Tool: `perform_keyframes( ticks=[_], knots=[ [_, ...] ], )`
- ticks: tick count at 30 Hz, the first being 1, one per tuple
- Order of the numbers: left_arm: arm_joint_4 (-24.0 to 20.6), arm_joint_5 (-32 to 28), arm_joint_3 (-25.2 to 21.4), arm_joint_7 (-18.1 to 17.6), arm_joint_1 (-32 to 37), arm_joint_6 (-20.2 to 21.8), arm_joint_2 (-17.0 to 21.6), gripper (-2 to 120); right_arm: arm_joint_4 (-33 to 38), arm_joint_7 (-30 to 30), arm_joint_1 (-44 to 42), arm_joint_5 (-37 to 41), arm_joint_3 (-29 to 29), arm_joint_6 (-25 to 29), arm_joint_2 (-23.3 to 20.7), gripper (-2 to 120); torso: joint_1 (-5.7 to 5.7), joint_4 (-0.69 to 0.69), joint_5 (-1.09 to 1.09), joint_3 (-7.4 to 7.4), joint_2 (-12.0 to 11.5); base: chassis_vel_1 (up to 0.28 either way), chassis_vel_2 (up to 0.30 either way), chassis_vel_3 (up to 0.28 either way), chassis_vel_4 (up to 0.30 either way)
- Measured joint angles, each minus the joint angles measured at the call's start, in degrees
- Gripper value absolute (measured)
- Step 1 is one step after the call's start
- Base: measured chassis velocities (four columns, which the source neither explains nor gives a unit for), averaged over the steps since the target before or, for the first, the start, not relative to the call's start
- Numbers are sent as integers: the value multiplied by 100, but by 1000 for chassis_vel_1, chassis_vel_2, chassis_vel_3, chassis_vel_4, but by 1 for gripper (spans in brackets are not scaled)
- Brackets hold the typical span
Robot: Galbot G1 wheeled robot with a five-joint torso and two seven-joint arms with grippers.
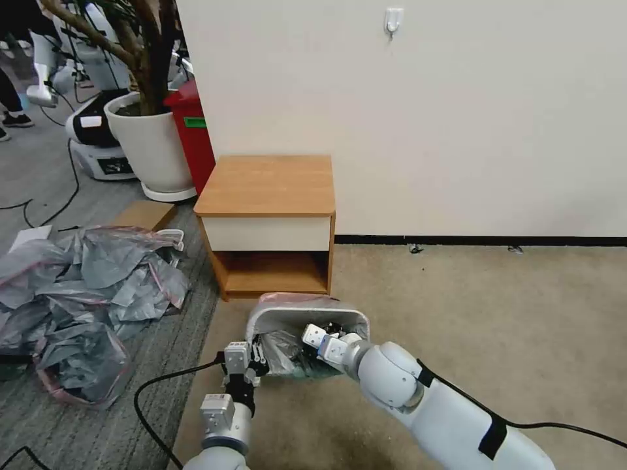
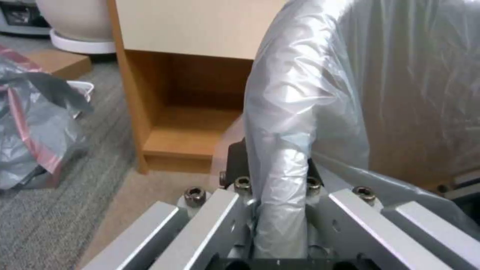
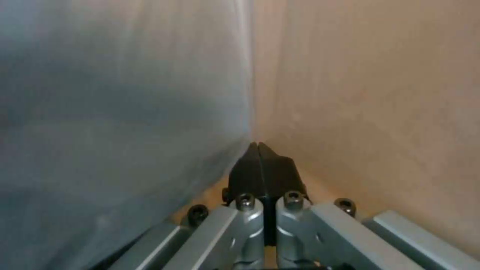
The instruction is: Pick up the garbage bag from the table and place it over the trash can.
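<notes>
Far left on the floor we see a heap of grey bags (image 1: 78, 300), not our target. Next, the left end effector (image 1: 251, 359) sits at the near-left rim of the trash can (image 1: 307, 312); in the left wrist view its fingers straddle the film-wrapped rim, so we judge it pinched on the garbage bag (image 2: 300, 97) there. The bag is already off the counter (image 1: 268, 186), draped over the can's far rim and sagging inside. The right end effector (image 1: 319, 339) is down inside the can, fingertips (image 3: 257, 168) pressed together with film on one side and beige wall on the other; whether it grips film we cannot tell. Risks, as we judge: thin film tears if the left pulls hard against the rim; the far edge slips off if tension drops; the light can tips or slides toward us; the right arm drags the liner out when withdrawing.
</notes>
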Motion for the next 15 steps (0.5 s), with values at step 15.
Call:
perform_keyframes(
  ticks=[15],
  knots=[
    [-67, -291, 90, -3, -33, 125, -22, 1, -554, -43, 427, -342, -360, 256, 1, 0, 0, 0, 0, -1, 0, 0, 0, 0, 0]
  ],
)
